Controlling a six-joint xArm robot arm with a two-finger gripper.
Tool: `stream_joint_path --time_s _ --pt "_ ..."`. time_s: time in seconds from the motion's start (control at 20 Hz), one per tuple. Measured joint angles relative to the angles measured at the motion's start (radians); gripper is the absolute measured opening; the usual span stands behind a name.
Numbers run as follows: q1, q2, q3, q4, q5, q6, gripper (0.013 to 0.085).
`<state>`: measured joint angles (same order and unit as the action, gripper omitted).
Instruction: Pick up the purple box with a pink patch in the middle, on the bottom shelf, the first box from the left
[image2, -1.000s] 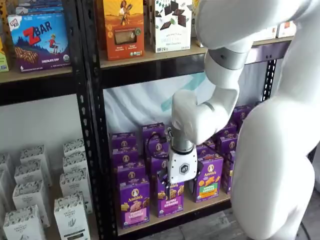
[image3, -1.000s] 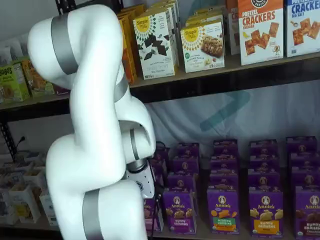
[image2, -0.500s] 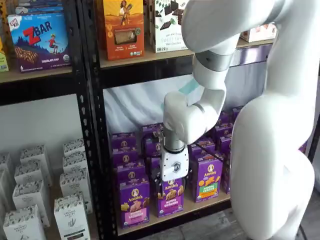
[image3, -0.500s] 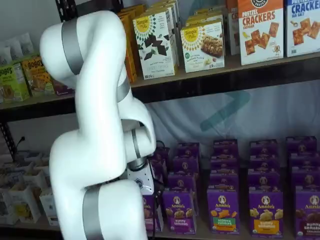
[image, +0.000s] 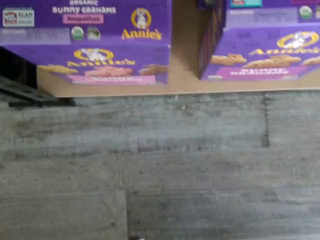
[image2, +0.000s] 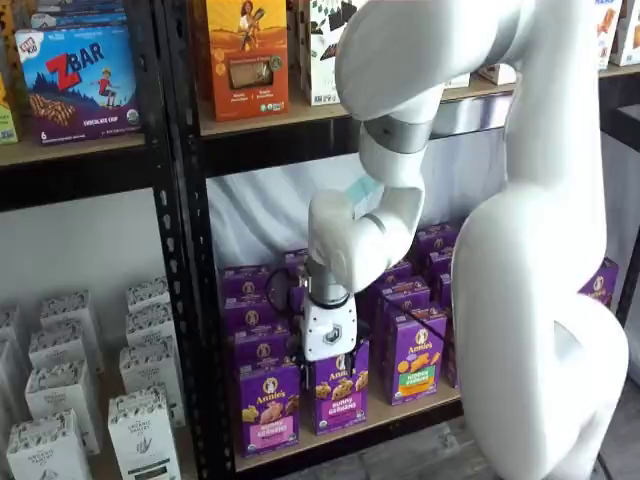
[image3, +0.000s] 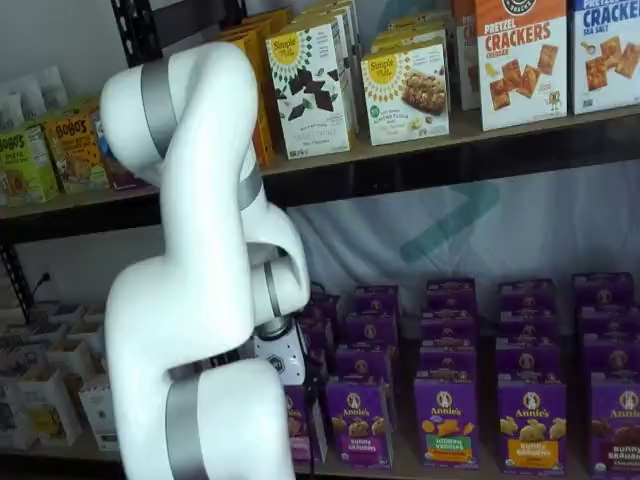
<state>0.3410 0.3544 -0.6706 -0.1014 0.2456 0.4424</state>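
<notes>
The purple box (image2: 268, 405) with the pink label band stands upright at the left end of the bottom shelf (image2: 405, 411). In the wrist view it (image: 102, 55) shows from above and in front, on the tan shelf board (image: 182, 82). My gripper (image2: 333, 364) hangs in front of the row, just right of this box and over the neighbouring purple-label carton (image2: 342, 396). Its white body shows, but the black fingers show no plain gap. In a shelf view the arm hides most of the gripper (image3: 283, 368) and part of the purple box (image3: 299, 424).
Several more purple Annie's cartons (image3: 446, 418) fill the bottom shelf in rows going back. A black perforated upright (image2: 190, 300) stands left of the purple box. White cartons (image2: 140, 425) fill the left bay. Grey plank floor (image: 160, 165) lies below the shelf edge.
The arm and gripper have moved left along the bottom shelf, from in front of the orange-green-label carton toward the purple box, and a little lower.
</notes>
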Motion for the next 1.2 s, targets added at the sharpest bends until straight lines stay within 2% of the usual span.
stream_joint_path --time_s 0.1,0.2,0.35,0.65,1.2 --pt "0.003 0.021 -0.024 0.007 -0.004 -0.005 0.085" --pt "0.006 0.041 -0.05 0.055 -0.002 -0.047 0.085" --pt "0.007 0.068 -0.089 0.087 0.012 -0.078 0.085" --pt "0.005 0.14 -0.185 0.096 0.034 -0.088 0.085" --pt "0.021 0.25 -0.342 0.161 0.073 -0.133 0.085"
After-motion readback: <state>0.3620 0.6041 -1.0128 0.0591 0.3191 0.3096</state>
